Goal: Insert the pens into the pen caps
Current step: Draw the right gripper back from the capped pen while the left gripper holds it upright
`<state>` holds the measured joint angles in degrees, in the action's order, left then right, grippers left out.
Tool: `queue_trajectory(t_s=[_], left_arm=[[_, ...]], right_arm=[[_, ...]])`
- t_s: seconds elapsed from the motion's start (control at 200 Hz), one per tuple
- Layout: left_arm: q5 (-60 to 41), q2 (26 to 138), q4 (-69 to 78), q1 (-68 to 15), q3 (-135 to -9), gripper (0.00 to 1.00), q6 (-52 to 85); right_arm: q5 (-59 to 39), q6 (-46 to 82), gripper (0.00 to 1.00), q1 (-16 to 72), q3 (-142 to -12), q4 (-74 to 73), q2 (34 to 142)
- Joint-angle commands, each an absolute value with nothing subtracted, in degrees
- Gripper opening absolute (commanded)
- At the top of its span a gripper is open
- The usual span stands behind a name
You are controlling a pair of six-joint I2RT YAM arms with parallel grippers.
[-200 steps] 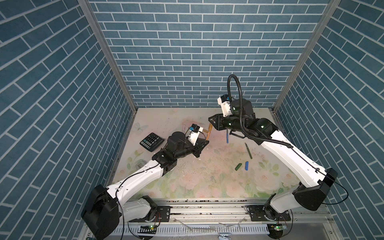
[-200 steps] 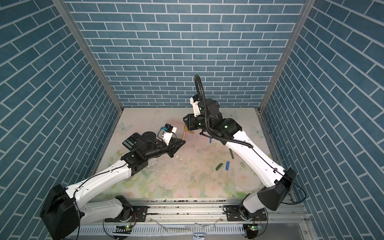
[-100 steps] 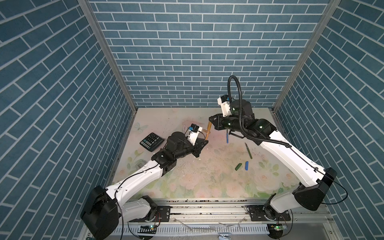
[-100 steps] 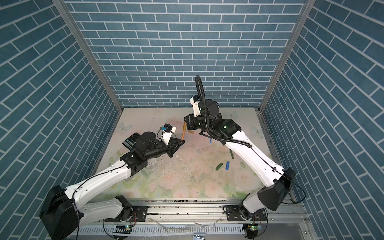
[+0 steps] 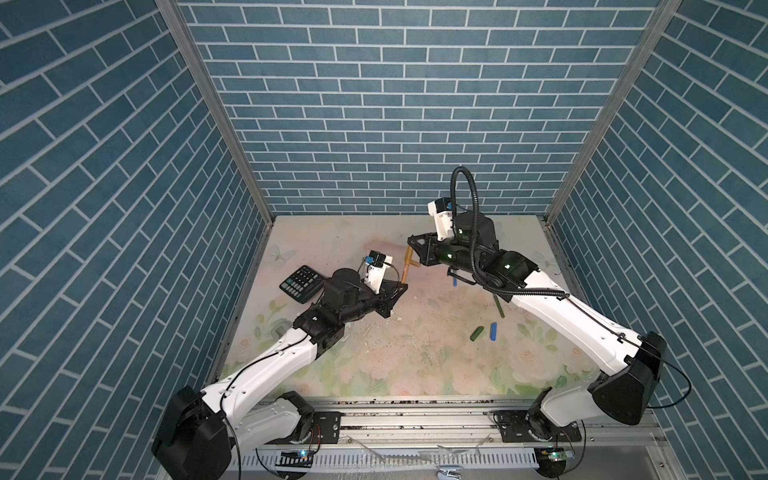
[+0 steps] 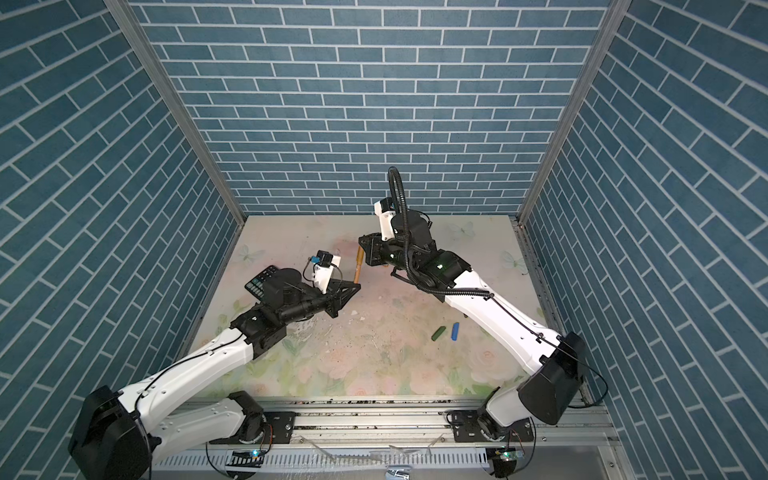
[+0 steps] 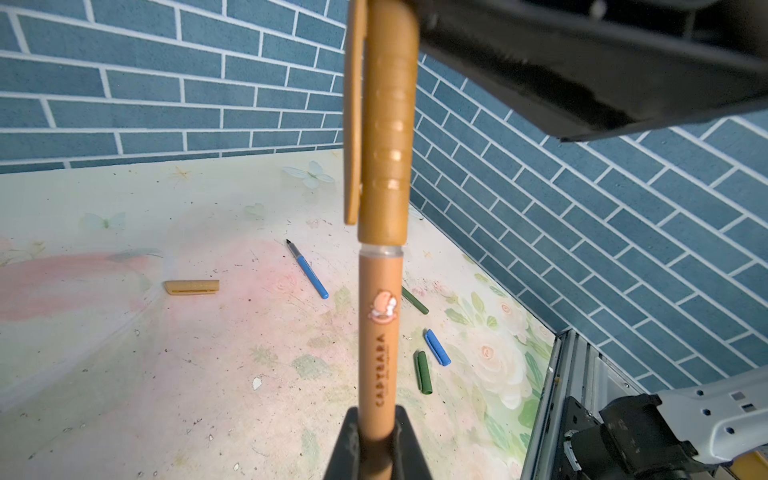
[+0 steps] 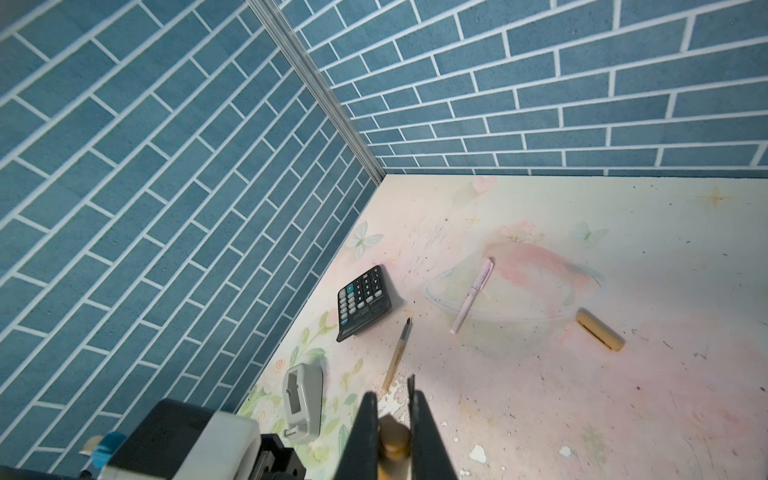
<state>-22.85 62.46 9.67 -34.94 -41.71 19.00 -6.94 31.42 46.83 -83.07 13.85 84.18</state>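
Above the floral table (image 5: 415, 374), the left gripper (image 7: 376, 432) clamps the gold-brown pen (image 7: 376, 332) by its barrel, bracing it in mid-air, while the right gripper (image 8: 390, 405) pinches the gold-brown cap (image 7: 388, 145), nearly seated over the tip, apparently for a straight push.

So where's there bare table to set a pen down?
Bare: the front middle of the table, left of the green cap; also the strip along the back wall. Crowded: by the calculator, and around the blue pen.
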Motion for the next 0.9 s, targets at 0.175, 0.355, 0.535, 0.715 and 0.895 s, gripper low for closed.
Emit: queue_trajectory(t_s=[0.175, 0.355, 0.535, 0.715, 0.895], left_arm=[[-20.3, 59.0, 21.1, -30.2, -42.7, 0.0, 22.8], [-20.6, 58.0, 22.1, -28.2, -42.2, 0.0, 23.9], [-21.4, 58.1, 23.0, -26.9, -42.1, 0.0, 24.8], [-21.3, 57.7, 23.0, -26.3, -42.0, 0.0, 25.0], [-21.2, 57.3, 23.2, -25.1, -41.8, 0.0, 25.6]], right_arm=[[-9.7, 34.2, 0.04, 50.2, -75.5, 20.0, 84.9], [-9.9, 36.1, 0.03, 51.4, -72.2, 18.3, 85.1], [-10.1, 37.5, 0.03, 53.2, -70.4, 16.9, 86.3], [-9.9, 37.5, 0.02, 54.7, -70.2, 17.0, 87.5], [-9.4, 37.4, 0.01, 55.9, -69.6, 17.8, 87.5]])
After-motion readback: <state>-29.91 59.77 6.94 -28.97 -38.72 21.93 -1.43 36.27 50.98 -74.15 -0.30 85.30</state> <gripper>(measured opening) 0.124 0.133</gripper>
